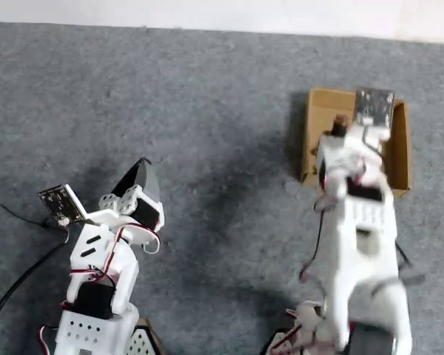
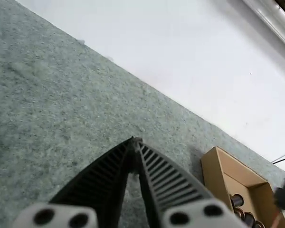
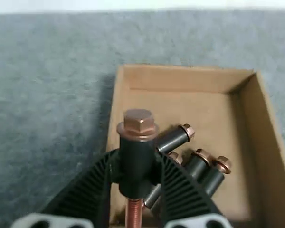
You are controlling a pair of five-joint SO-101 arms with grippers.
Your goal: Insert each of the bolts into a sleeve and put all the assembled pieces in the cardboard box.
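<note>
My right gripper (image 3: pixel 135 175) is shut on an assembled piece (image 3: pixel 137 156), a dark sleeve with a copper bolt through it, held over the left part of the cardboard box (image 3: pixel 256 156). Several assembled pieces (image 3: pixel 202 164) lie inside the box. From above, the right arm's gripper (image 1: pixel 339 144) hangs over the cardboard box (image 1: pixel 314 111) at the right. My left gripper (image 2: pixel 134 142) is shut with nothing in it, above the grey carpet at the left (image 1: pixel 142 174). The left wrist view shows the cardboard box (image 2: pixel 218 164) far off, with assembled pieces (image 2: pixel 242 211) inside.
Grey carpet (image 1: pixel 207 111) covers the table, with a white wall strip (image 1: pixel 207 11) at the far edge. Black cables (image 1: pixel 15 281) trail beside the left arm's base.
</note>
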